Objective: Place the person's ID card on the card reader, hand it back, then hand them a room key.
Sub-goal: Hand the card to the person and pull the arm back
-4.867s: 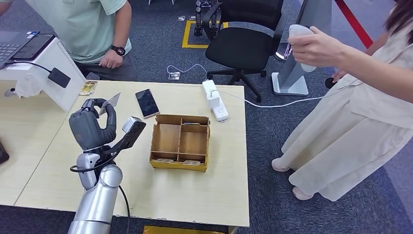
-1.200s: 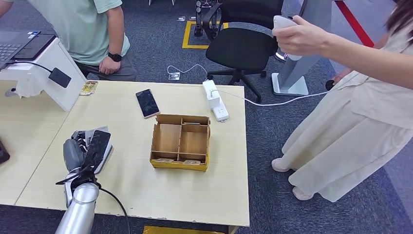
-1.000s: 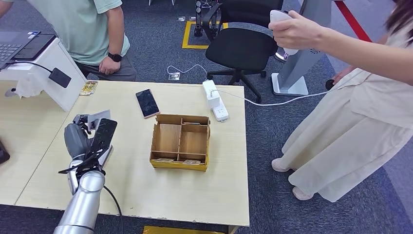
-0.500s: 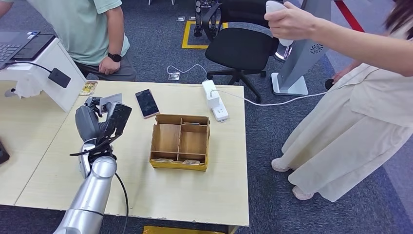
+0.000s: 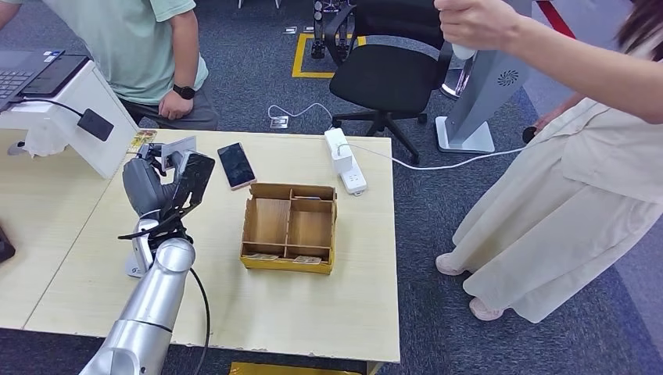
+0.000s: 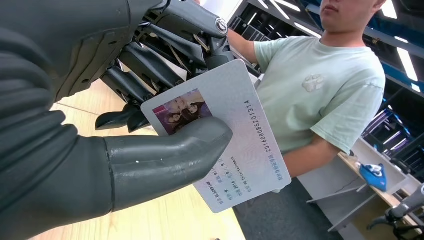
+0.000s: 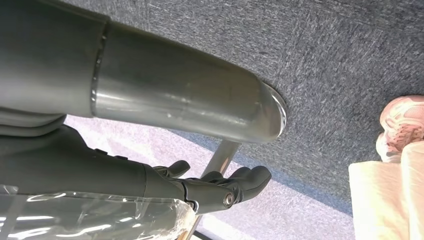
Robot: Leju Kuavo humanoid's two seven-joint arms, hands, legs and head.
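Card (image 6: pixel 227 140), thin, stiff and likely slick, pinched across its middle by the left hand (image 5: pixel 160 183); right hand (image 7: pixel 220 187) hangs, fingers loosely apart, empty.

Matt pale wood-grain table (image 5: pixel 313 305), brown cardboard tray (image 5: pixel 289 226), glossy glass phone (image 5: pixel 235 165). Smooth plastic ID card (image 6: pixel 235 135) against the left hand (image 5: pixel 160 183), matt grey; brushed silver metal forearm (image 5: pixel 152 301).
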